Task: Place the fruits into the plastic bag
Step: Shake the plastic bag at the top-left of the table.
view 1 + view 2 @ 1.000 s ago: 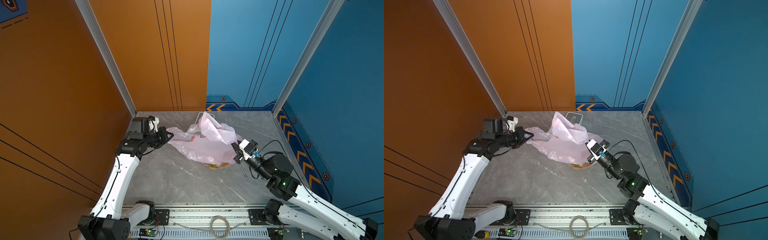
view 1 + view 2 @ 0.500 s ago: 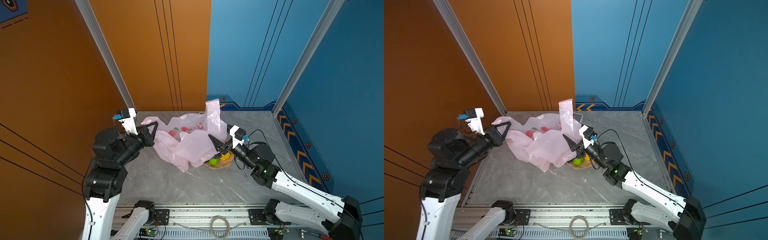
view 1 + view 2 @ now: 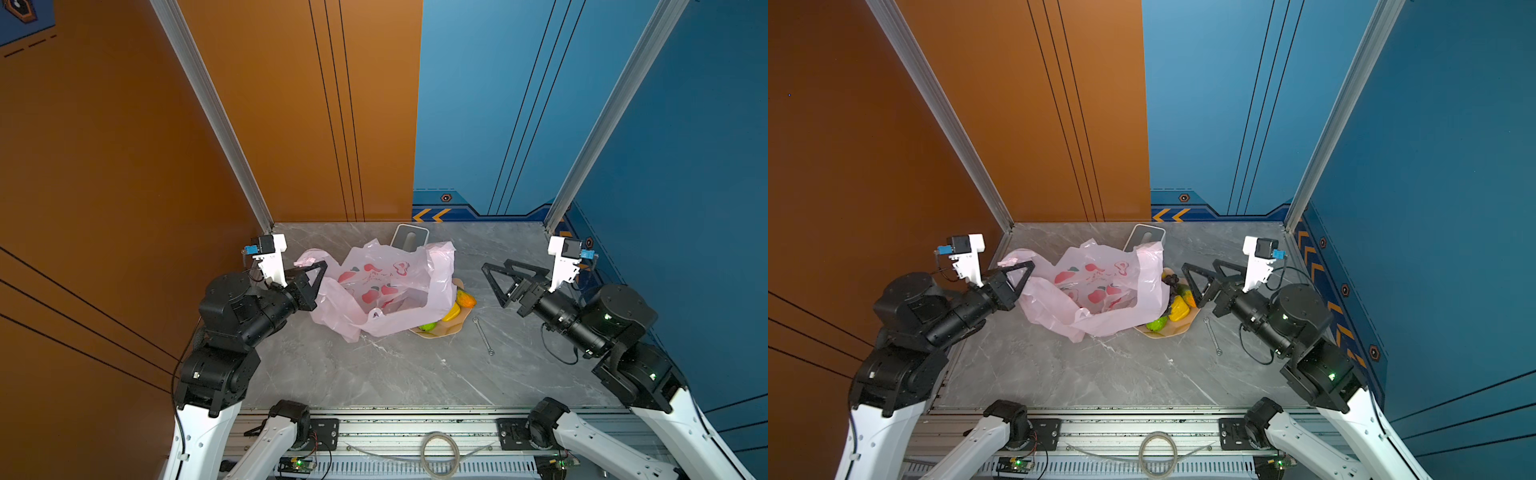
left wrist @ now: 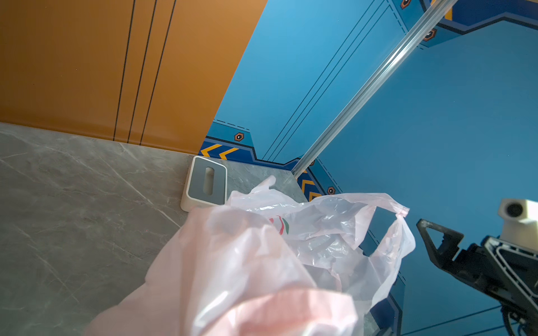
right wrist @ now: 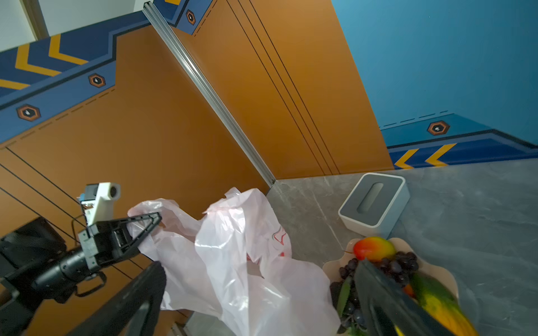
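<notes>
The pink plastic bag (image 3: 390, 291) (image 3: 1100, 291) lies crumpled on the grey table with its mouth spread open. My left gripper (image 3: 322, 266) (image 3: 1029, 266) is shut on the bag's left handle and holds it up. In the left wrist view the bag (image 4: 262, 261) hides the jaws. My right gripper (image 3: 496, 264) (image 3: 1200, 264) (image 5: 259, 263) hangs open and empty, right of the bag and above the fruits. A mango (image 5: 374, 247), grapes (image 5: 401, 264), a yellow fruit (image 3: 1178, 309) and a green fruit (image 3: 1157, 323) lie on a peach plate (image 3: 446, 330), partly under the bag's edge.
A white-and-grey box (image 3: 409, 239) (image 4: 206, 183) stands behind the bag near the back wall. A small wrench (image 3: 483, 334) lies on the table right of the plate. Orange and blue walls close in the table on three sides.
My right gripper has opened, let go of the bag and drawn back to the right. My left gripper has lifted the bag's handle up and to the left.
</notes>
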`<state>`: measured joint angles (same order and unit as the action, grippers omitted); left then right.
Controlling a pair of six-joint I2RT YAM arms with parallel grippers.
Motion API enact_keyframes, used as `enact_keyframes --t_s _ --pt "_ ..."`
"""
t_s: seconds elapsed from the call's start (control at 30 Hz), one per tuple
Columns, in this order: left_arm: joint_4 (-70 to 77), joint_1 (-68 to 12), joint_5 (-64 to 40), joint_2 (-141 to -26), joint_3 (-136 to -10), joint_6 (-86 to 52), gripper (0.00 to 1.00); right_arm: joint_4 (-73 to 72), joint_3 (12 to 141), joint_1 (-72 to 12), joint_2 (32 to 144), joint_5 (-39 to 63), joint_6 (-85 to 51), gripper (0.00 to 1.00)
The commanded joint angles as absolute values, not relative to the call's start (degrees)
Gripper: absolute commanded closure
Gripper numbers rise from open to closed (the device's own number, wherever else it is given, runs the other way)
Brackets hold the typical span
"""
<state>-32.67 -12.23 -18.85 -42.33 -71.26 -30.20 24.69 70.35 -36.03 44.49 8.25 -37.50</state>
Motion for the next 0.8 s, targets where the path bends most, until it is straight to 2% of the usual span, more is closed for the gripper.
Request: enact_keyframes --t_s 0.0,0.1,0.47,0.77 --pt "-29.19 -14.02 -19.26 -42.96 -70.14 -32.06 1.00 40.69 75.32 -35.25 53.08 23.60 -49.27 0.01" --pt "-28.52 -15.89 -18.35 -43.50 -70.40 -32.51 1.00 40.04 77.50 -35.26 56.55 27.15 -51.35 0.01" --pt "-28.21 -21.03 -15.48 -45.08 -71.81 -31.52 1.00 39.81 84.33 -35.90 66.14 29.22 -48.13 0.07" --pt "-28.22 -23.40 -14.57 -46.57 -72.94 -30.24 1.00 46.39 92.54 -39.02 70.27 22.43 -41.41 0.09"
